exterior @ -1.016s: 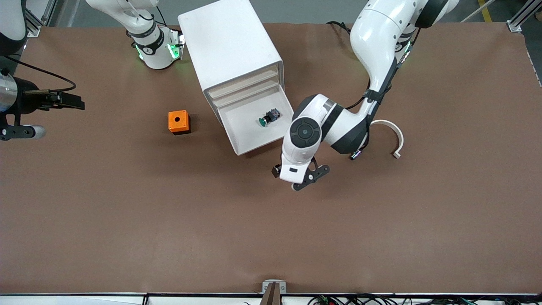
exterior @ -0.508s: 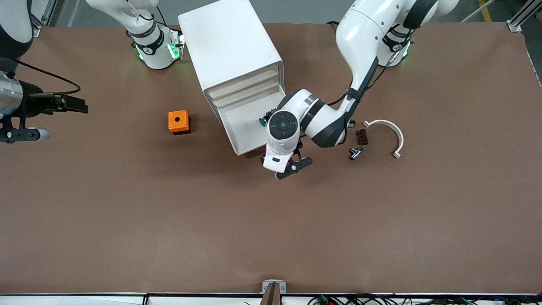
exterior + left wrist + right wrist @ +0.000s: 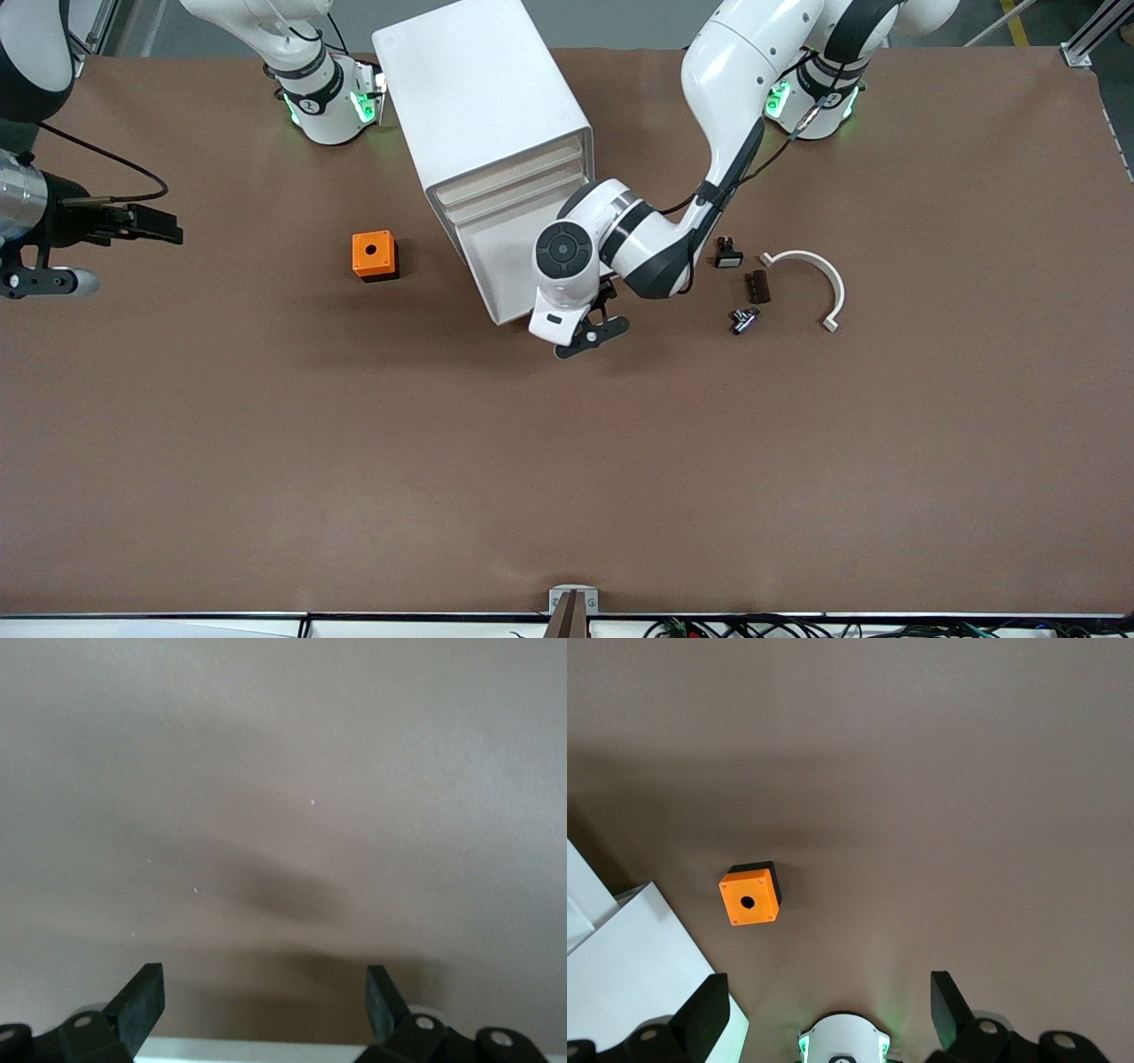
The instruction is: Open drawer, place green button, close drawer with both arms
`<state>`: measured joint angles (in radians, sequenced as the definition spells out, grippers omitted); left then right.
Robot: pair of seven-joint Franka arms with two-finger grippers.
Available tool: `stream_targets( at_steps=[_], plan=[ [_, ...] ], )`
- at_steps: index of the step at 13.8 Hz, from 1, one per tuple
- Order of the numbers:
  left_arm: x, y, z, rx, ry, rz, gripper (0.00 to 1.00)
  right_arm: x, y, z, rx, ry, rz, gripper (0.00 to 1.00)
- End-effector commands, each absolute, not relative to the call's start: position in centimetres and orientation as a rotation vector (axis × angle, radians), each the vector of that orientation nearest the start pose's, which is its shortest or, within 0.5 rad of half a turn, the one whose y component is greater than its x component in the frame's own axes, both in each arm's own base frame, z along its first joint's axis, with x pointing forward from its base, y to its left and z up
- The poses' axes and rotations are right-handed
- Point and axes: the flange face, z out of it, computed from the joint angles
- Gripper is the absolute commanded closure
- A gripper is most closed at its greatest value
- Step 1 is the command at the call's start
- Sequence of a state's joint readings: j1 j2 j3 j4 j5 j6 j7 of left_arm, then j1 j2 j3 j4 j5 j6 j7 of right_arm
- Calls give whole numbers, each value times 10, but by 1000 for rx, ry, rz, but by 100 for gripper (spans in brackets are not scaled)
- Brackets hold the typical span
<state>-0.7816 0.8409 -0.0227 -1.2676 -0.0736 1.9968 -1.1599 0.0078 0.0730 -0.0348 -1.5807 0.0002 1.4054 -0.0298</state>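
Left arm's swung toward the cabinet (image 3: pixel 483 106); left gripper (image 3: pixel 580 337), jaws wide and empty, now sits at the open drawer (image 3: pixel 505 266) front. You can't see the button, wrist hides it. Push skewed and you'll shove the cabinet. Right gripper (image 3: pixel 146 221) waits wide, high above the table.

No text, label, brand, number or sign can be read in any of the views; a small dark mark on the collar of the right arm's base (image 3: pixel 308 104) is too small to make out
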Motion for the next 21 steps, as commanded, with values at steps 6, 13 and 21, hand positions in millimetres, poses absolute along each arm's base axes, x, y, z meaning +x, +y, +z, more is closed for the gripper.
stream_targets(
  at_steps=[6, 13, 21],
  plan=[
    [484, -557, 236, -3050, -582, 263, 0, 534, -25, 571, -3119, 29, 208, 0],
    [449, -582, 234, -3073, -572, 412, 0, 541, -35, 575, -3125, 56, 119, 0],
    [412, -592, 214, -3038, -550, 552, 0, 548, -38, 625, -3143, 77, 29, 0]
  ],
)
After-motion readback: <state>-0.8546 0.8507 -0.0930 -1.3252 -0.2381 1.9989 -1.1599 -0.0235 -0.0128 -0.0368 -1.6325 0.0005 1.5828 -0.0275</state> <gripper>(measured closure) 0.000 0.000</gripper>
